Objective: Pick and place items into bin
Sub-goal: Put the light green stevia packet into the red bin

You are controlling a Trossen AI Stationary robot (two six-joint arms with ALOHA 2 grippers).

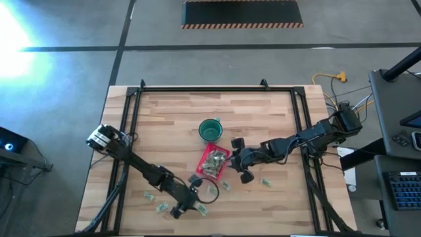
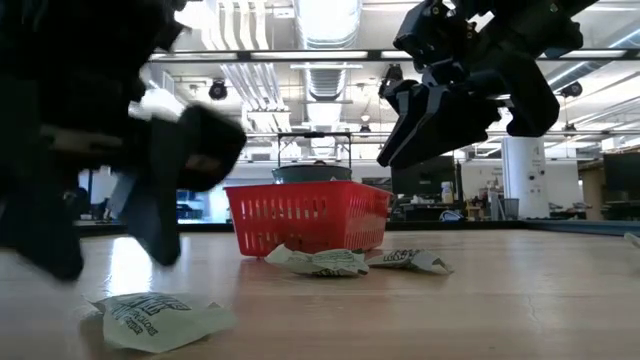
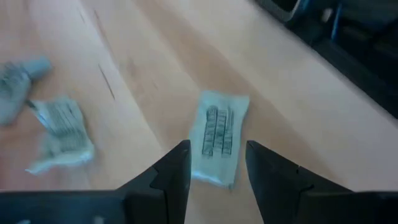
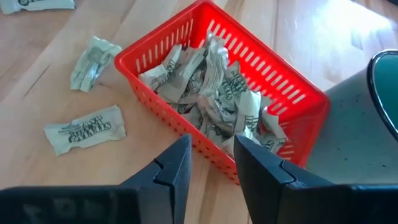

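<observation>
Fingers [image 3: 177, 174] of the left gripper [image 3: 216, 171] stand parted over a pale green-and-white wrapped piece [image 3: 219, 135] lying flat on the wooden table [image 1: 171, 125] near its front edge, the dark tips to either side of the wrapper and not closed on it; two more pieces [image 3: 59, 132] lie just beside it on the bare wood. Farther in, near the table's middle, the right gripper [image 4: 211, 163] hangs above the near wall of the red bin [image 4: 283, 78], its fingers [image 4: 174, 168] apart with only a narrow gap between them and nothing held. The bin is heaped with crumpled wrapped pieces [image 4: 214, 93], and two others [image 4: 86, 129] rest on the table just outside its wall. Behind the bin, just beside it, stands a round dark-green cup [image 1: 210, 130]. Beyond the table, the low view looks into a bright workshop with ceiling lights.
</observation>
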